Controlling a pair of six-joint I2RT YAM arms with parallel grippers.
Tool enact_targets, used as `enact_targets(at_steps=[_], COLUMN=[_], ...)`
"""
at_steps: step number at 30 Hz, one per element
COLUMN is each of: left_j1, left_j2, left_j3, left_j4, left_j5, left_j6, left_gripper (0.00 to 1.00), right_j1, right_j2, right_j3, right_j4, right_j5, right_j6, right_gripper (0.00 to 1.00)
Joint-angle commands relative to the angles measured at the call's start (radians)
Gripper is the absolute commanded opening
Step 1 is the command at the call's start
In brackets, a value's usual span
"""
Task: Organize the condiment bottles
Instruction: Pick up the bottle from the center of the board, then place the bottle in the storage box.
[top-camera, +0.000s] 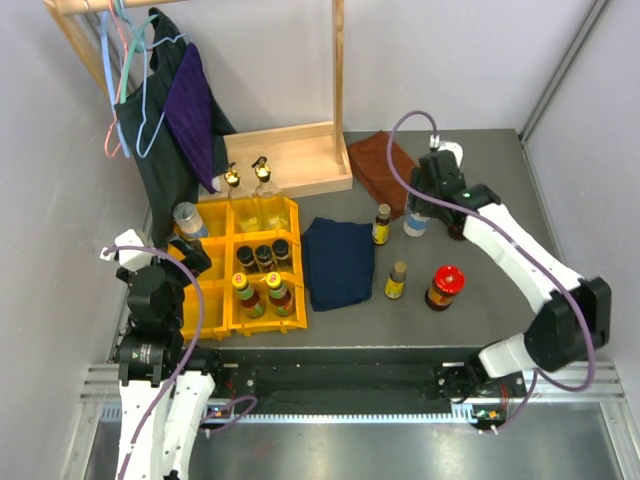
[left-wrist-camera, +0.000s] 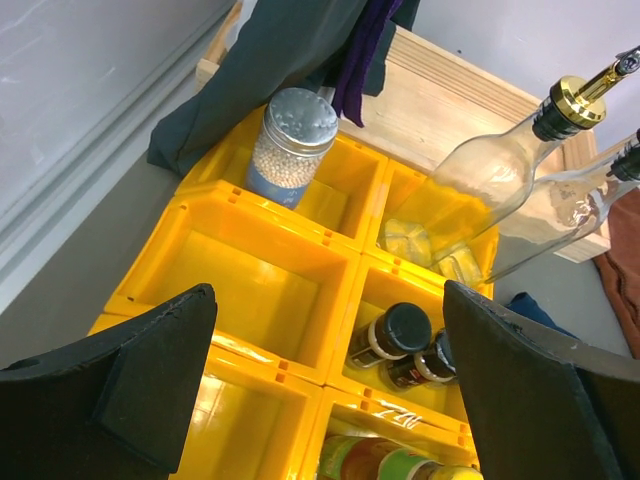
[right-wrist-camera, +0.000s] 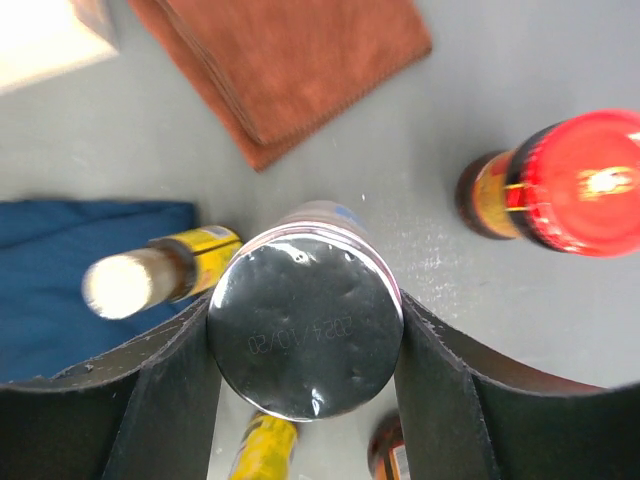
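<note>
My right gripper (top-camera: 420, 205) is shut on a silver-lidded jar (top-camera: 414, 226); in the right wrist view both fingers (right-wrist-camera: 170, 400) press the sides of the jar (right-wrist-camera: 305, 335). On the table stand two small yellow-labelled bottles (top-camera: 382, 224) (top-camera: 397, 280) and a red-lidded jar (top-camera: 445, 287). My left gripper (top-camera: 190, 255) is open and empty over the yellow bins (top-camera: 212, 300). The bins hold two clear gold-topped bottles (top-camera: 262, 180), a silver-lidded jar (top-camera: 187, 218), three black-capped bottles (top-camera: 263, 255) and two yellow-capped sauce bottles (top-camera: 260, 293).
A blue cloth (top-camera: 338, 262) lies right of the bins and a brown cloth (top-camera: 380, 165) behind it. A wooden rack base (top-camera: 290, 155) with hanging clothes (top-camera: 170, 120) stands at the back left. In the left wrist view the middle-left bin (left-wrist-camera: 250, 270) under the left gripper (left-wrist-camera: 328, 300) holds nothing.
</note>
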Motion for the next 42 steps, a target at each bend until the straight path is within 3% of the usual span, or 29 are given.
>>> enact_targets(at_steps=[1,8,15,26,32,42], left_j1=[0.002,0.002,0.002,0.002,0.002,0.002], left_j2=[0.017,0.147,0.267,0.222,0.195,0.17], left_j3=[0.029,0.087,0.153,0.204,0.247,0.296], left_j4=[0.029,0.035,-0.017,-0.092,-0.178,-0.246], left_j5=[0.027,0.123,0.076,0.002,-0.103,-0.248], left_j6=[-0.04,-0.048,-0.078,-0.089,-0.129,-0.151], left_gripper=[0.99,0.99,0.99,0.99,0.99,0.99], right_j1=[-0.013,0.061,0.312,0.665,0.748,0.758], right_j2=[-0.186,-0.279,-0.227,-0.035,0.134,0.387], right_j3=[0.134,0.28,0.446,0.588,0.734,0.92], right_j4=[-0.008,-0.071,-0.081,0.03,0.076,0.139], right_j5=[0.019,-0.078,-0.035,-0.006,-0.076,-0.213], right_j6=[-0.009,-0.058,-0.148,-0.276,-0.317,-0.326], right_gripper=[0.0,0.0,0.0,0.0,0.0,0.0])
